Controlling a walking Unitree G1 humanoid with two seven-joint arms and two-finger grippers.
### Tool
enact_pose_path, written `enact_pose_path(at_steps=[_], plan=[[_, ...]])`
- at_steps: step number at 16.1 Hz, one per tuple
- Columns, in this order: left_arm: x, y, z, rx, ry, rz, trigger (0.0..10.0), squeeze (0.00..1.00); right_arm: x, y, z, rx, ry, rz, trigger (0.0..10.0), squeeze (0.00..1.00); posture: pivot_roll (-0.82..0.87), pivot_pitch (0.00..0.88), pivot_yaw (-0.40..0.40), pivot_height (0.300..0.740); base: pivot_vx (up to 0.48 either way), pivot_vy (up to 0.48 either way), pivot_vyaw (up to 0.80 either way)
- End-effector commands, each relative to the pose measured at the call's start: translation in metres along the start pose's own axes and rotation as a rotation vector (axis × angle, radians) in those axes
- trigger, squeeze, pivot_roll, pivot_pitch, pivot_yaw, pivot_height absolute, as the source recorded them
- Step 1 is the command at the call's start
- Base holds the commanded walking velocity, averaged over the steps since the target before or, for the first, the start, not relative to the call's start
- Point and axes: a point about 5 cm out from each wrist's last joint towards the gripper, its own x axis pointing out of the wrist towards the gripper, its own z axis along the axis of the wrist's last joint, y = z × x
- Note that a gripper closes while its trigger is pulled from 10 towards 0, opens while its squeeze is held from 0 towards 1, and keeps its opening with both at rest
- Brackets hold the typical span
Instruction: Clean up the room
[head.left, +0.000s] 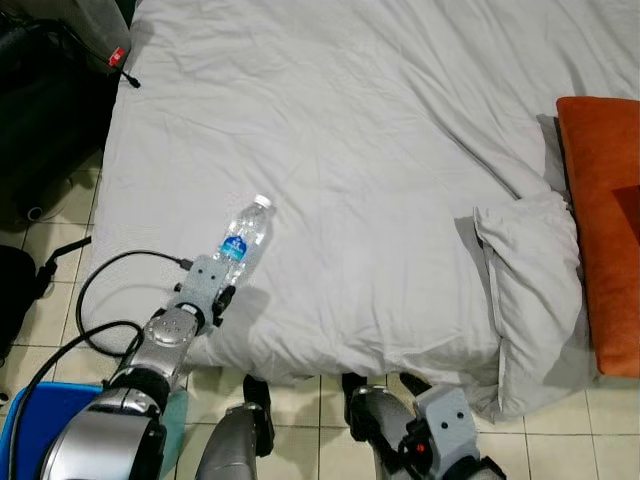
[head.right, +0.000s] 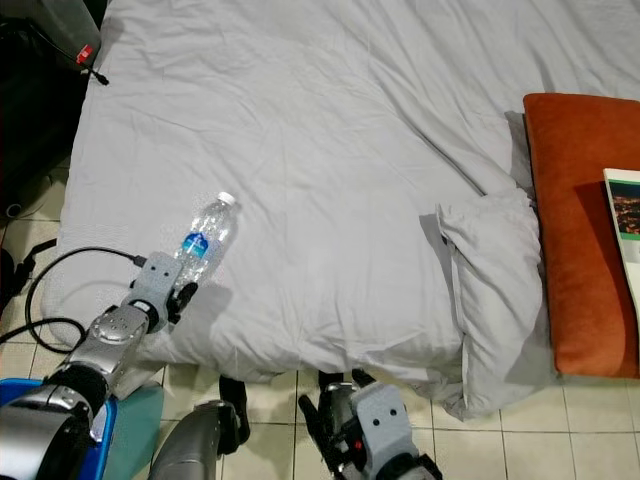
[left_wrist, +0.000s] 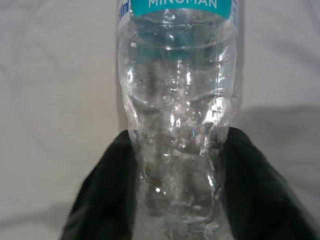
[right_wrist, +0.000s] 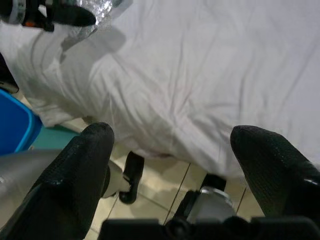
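A clear plastic water bottle (head.left: 245, 238) with a white cap and a blue label lies on the white sheet of the bed (head.left: 350, 130), near its front left corner. My left gripper (head.left: 222, 285) reaches onto the bed from the left. Its black fingers (left_wrist: 107, 200) press against both sides of the bottle's (left_wrist: 177, 125) lower part, so it is shut on the bottle. My right gripper (right_wrist: 172, 137) hangs above the bed's height, in front of its front edge, open with nothing between its fingers.
A white pillow (head.left: 530, 290) and an orange cushion (head.left: 605, 220) lie at the bed's right, with a book (head.right: 625, 225) on the cushion. A blue bin (head.left: 35, 420) stands on the floor at my left. Black cables (head.left: 100, 290) and a dark bag (head.left: 40, 100) are beside the bed.
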Motion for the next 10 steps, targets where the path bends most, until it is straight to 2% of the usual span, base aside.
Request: enact_pose_path(at_steps=[1,4,5,6,7,8,9,10], plan=[[-0.007,-0.007,-0.022,-0.054,0.034,-0.02,0.0,0.0,-0.003,0.003,-0.014,0.031,0.067,0.007,10.0,0.0,-0.18,0.537,0.009,0.74,0.0,0.0,0.0],[-0.013,-0.011,-0.016,-0.119,-0.112,-0.024,0.0,0.0,0.009,-0.008,-0.014,0.052,0.054,-0.02,10.0,0.0,-0.11,0.415,0.019,0.74,0.0,0.0,0.0],[-0.013,-0.011,-0.016,-0.119,-0.112,-0.024,0.0,0.0,0.009,-0.008,-0.014,0.052,0.054,-0.02,10.0,0.0,-0.11,0.415,0.019,0.74,0.0,0.0,0.0],[-0.016,-0.011,-0.014,-0.147,-0.169,-0.018,0.0,0.0,0.012,-0.012,-0.012,0.058,0.041,-0.032,10.0,0.0,-0.09,0.382,0.022,0.74,0.0,0.0,0.0],[-0.021,-0.012,-0.011,-0.173,-0.222,-0.013,0.0,0.0,0.018,-0.019,-0.012,0.06,0.034,-0.049,10.0,0.0,-0.04,0.314,0.027,0.74,0.0,0.0,0.0],[-0.021,-0.012,-0.011,-0.173,-0.222,-0.013,0.0,0.0,0.018,-0.019,-0.012,0.06,0.034,-0.049,10.0,0.0,-0.04,0.314,0.027,0.74,0.0,0.0,0.0],[-0.031,-0.015,-0.006,-0.181,-0.285,-0.011,0.0,0.0,0.023,-0.026,-0.01,0.062,0.019,-0.075,10.0,0.0,-0.02,0.281,0.032,0.74,0.0,0.0,0.0],[-0.031,-0.015,-0.006,-0.181,-0.285,-0.011,0.0,0.0,0.023,-0.026,-0.01,0.062,0.019,-0.075,10.0,0.0,-0.02,0.281,0.032,0.74,0.0,0.0,0.0]])
